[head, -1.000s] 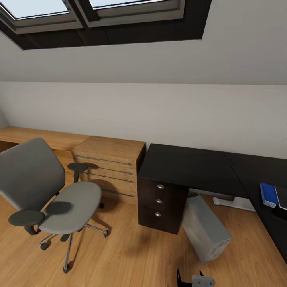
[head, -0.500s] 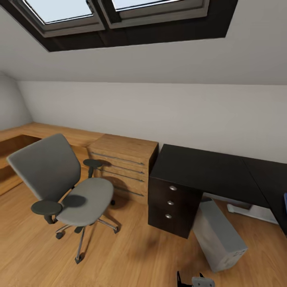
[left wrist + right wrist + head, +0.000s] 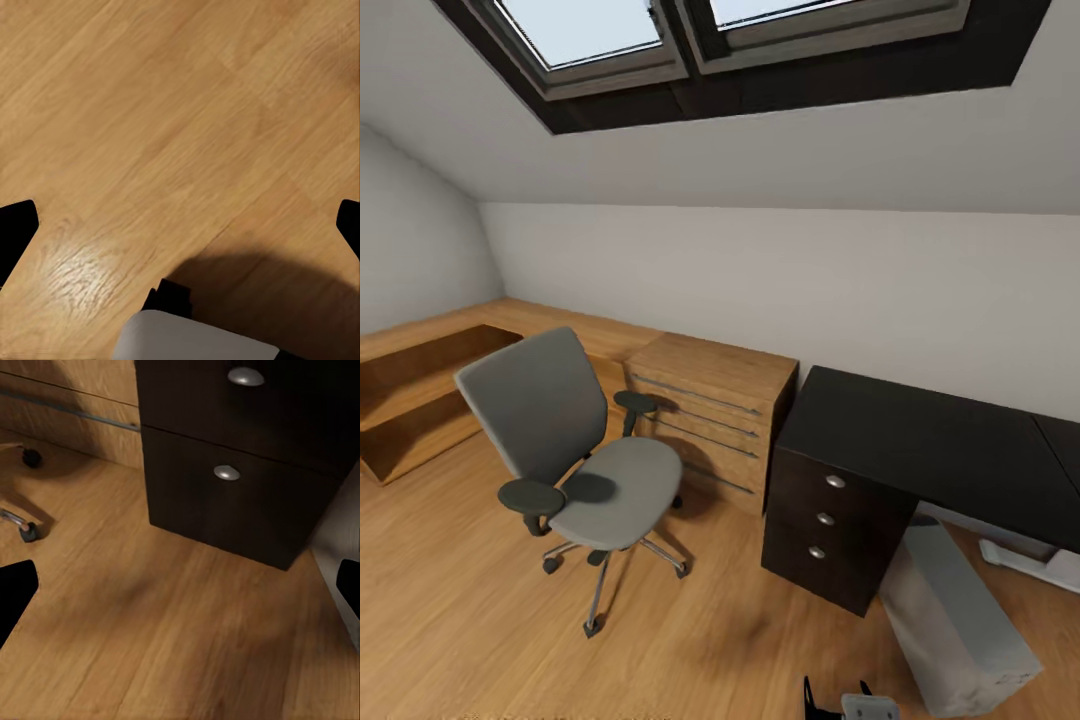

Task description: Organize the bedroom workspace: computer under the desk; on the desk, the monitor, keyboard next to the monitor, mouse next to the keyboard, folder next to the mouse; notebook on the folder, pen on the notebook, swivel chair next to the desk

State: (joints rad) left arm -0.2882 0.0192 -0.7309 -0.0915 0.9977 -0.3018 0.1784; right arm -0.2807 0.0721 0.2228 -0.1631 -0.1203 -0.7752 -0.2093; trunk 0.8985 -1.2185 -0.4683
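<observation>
The grey swivel chair (image 3: pixel 585 455) stands on the wooden floor, left of a wooden chest, with a bare seat. The black desk (image 3: pixel 930 440) runs along the wall at the right, its three drawers (image 3: pixel 828 520) facing me. The light-grey computer (image 3: pixel 960 630) sits on the floor right of the drawers, its far end under the desk top. My left gripper (image 3: pixel 180 225) hangs open over bare floor. My right gripper (image 3: pixel 180 585) is open, low over the floor, facing the drawers (image 3: pixel 240 472) and the computer (image 3: pixel 341 529). Monitor, keyboard, mouse, folder, notebook and pen are out of view.
A wooden chest (image 3: pixel 710 410) with bar handles stands between chair and desk. A low wooden shelf (image 3: pixel 420 390) runs along the left wall. A white object (image 3: pixel 1040 560) lies under the desk. Chair casters (image 3: pixel 28 534) are near my right gripper. Open floor lies in front of me.
The camera has turned left, so chair, chest and desk slid right in the picture. The blue folder at the right edge has left the frame. Nothing itself has moved.
</observation>
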